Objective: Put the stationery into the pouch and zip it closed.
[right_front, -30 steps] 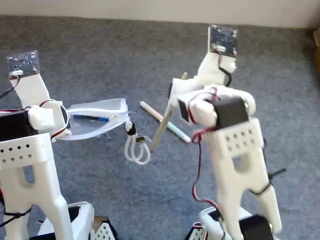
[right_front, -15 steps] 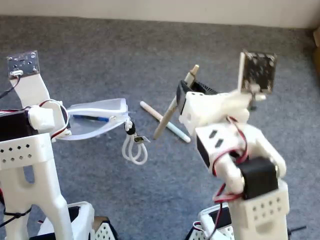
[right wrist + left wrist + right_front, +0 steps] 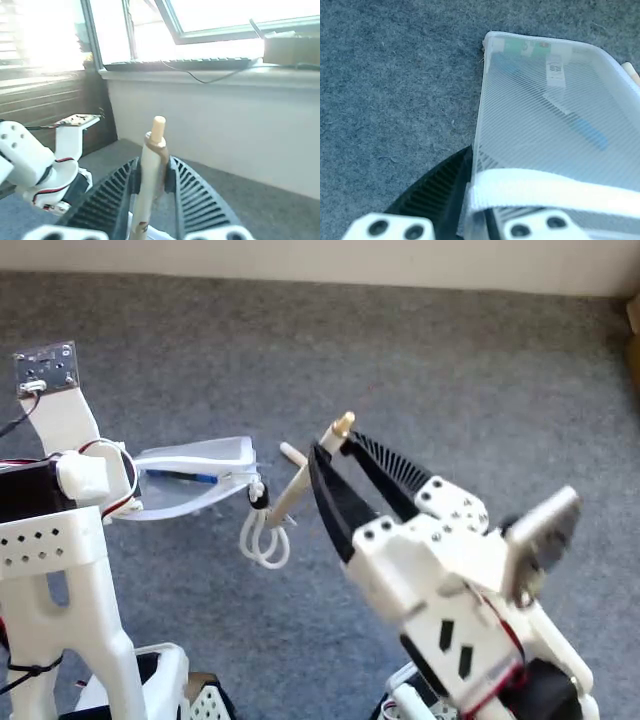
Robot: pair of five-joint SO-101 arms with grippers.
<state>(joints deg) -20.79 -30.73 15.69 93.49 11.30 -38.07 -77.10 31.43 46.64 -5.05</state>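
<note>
**Left arm.** The left tool [image 3: 472,170] is clamped on one edge of the pouch [image 3: 195,475], with its jaws narrow on the white binding tape. The translucent mesh pouch extends from that grip toward the middle of the grey desk [image 3: 450,350]. Whether its far end rests on the desk cannot be told.

**Contents.** One blue pen [image 3: 185,477] already lies inside the pouch.

**Zip pull.** A white cord loop [image 3: 262,540] hangs from the zip at the pouch's open end and dangles above the desk.

**Stationery in transit.** A cream pen [image 3: 290,490] slants down with its lower tip just beside the cord loop, near the pouch mouth but not inside it. A second, white pen [image 3: 289,452] lies on the desk behind it, partly hidden.

**Right arm.** The right tool [image 3: 335,443] grips the cream pen close to its upper end, with its jaws narrow around the barrel.

**Risks.**
- The grip sits far from the working tip, so contact with the pouch lip could pivot the pen in the jaws or knock it free.
- The tip may snag the cord loop instead of entering the mouth.
- A push along the pouch could pull its edge out of the left tool, which holds it at a single point.
- The right tool, once lowered, could also sweep the white pen away.
</note>
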